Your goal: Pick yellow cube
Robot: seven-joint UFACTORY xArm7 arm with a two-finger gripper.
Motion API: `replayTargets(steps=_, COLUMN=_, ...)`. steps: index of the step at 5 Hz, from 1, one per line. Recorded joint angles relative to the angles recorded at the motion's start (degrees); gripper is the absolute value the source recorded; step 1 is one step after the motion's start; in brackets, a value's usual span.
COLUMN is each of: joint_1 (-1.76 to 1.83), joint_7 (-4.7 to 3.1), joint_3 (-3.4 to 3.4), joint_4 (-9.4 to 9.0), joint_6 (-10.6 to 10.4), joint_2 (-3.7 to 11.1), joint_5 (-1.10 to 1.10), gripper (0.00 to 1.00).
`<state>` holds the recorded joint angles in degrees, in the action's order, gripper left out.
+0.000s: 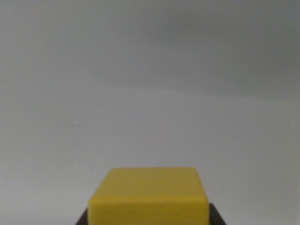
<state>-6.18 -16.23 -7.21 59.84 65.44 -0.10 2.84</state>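
yellow cube [149, 196]: bottom centre of wrist view, cut off by lower frame edge; top face and front face visible, edges rounded, faint grain lines across both faces.
cube orientation: square-on to camera, top face level, no visible tilt.
gripper [149, 220]: only dark slivers showing, one just left of the cube's lower corner and one just right of it, both at the frame's bottom edge.
gripper state: cannot tell whether pinching the cube, spread, or pressed together; finger tips hidden, contact with cube sides not visible.
dark slivers vs cube: hugging the cube's lower left and lower right corners; touching or a hair apart, not resolvable.
surface [150, 117]: plain pale grey, fills everything above and to both sides of the cube; blurry, featureless.
cube vs surface: resting or lifted, cannot tell; no clear contact line or shadow under the cube in view.
shade band: darker grey zone far above the cube, toward upper right of frame, soft diagonal border sloping down to the wrist view's right.
speck [74, 123]: tiny light dot on surface, up and to the left of the cube, well apart from it.
focus: whole frame soft, cube sharper than background.
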Motion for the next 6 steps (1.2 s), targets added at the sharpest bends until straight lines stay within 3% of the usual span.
replayTargets(steps=1, joint_1=0.00, joint_7=0.00, joint_3=0.00, joint_4=0.00, joint_6=0.0, joint_2=0.00, joint_5=0.00, gripper=1.00)
replayTargets(steps=2, joint_1=0.03, joint_7=0.24, joint_3=-0.02, joint_4=1.65, joint_6=2.7, joint_2=-1.04, joint_5=-0.24, gripper=1.00)
replayTargets(steps=3, joint_1=0.03, joint_7=0.24, joint_3=-0.02, joint_4=1.65, joint_6=2.7, joint_2=-1.04, joint_5=-0.24, gripper=1.00)
replayTargets(steps=4, joint_1=0.06, joint_7=0.48, joint_3=-0.04, joint_4=3.26, joint_6=5.3, joint_2=-2.06, joint_5=-0.47, gripper=1.00)
replayTargets(steps=5, joint_1=0.06, joint_7=0.48, joint_3=-0.04, joint_4=3.26, joint_6=5.3, joint_2=-2.06, joint_5=-0.47, gripper=1.00)
replayTargets(steps=6, joint_1=0.10, joint_7=0.71, joint_3=-0.05, joint_4=4.87, joint_6=7.9, joint_2=-3.08, joint_5=-0.70, gripper=1.00)
